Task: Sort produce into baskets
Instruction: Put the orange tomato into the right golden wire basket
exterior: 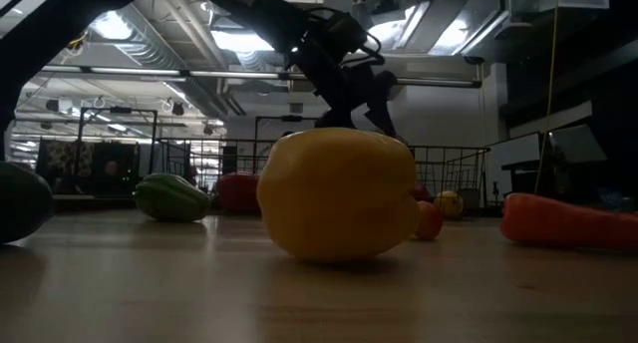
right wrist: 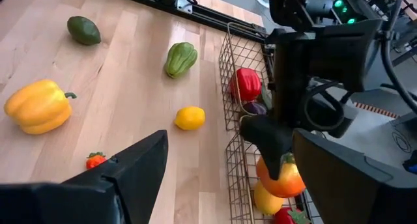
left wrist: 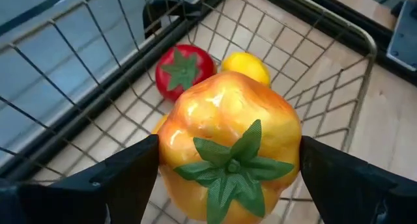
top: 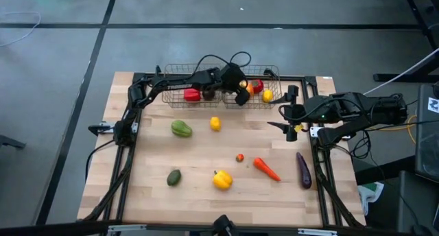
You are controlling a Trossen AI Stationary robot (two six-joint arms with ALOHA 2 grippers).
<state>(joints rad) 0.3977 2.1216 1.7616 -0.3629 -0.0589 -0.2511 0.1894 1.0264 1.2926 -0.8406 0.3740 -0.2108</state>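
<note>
Two wire baskets (top: 180, 75) stand side by side at the far edge of the table (top: 206, 157), and the left gripper (top: 243, 90) hangs over the right one, its fingers (left wrist: 124, 175) clamped on an orange tomato (left wrist: 229, 146) with a green leafy top. Below the orange tomato, inside this basket, lie a red tomato (left wrist: 183, 71) and a yellow lemon (left wrist: 245, 66). The other basket holds a red pepper (top: 192, 95). On the table remain a green chayote (top: 181, 129), a small lemon (top: 215, 123), an avocado (top: 174, 177), a yellow pepper (top: 221, 180), a little tomato (top: 240, 157), a carrot (top: 266, 169) and a purple eggplant (top: 304, 170). The right gripper (top: 289, 126) waits at the right side of the table, near the right basket, with its fingers spread and nothing between them.
</note>
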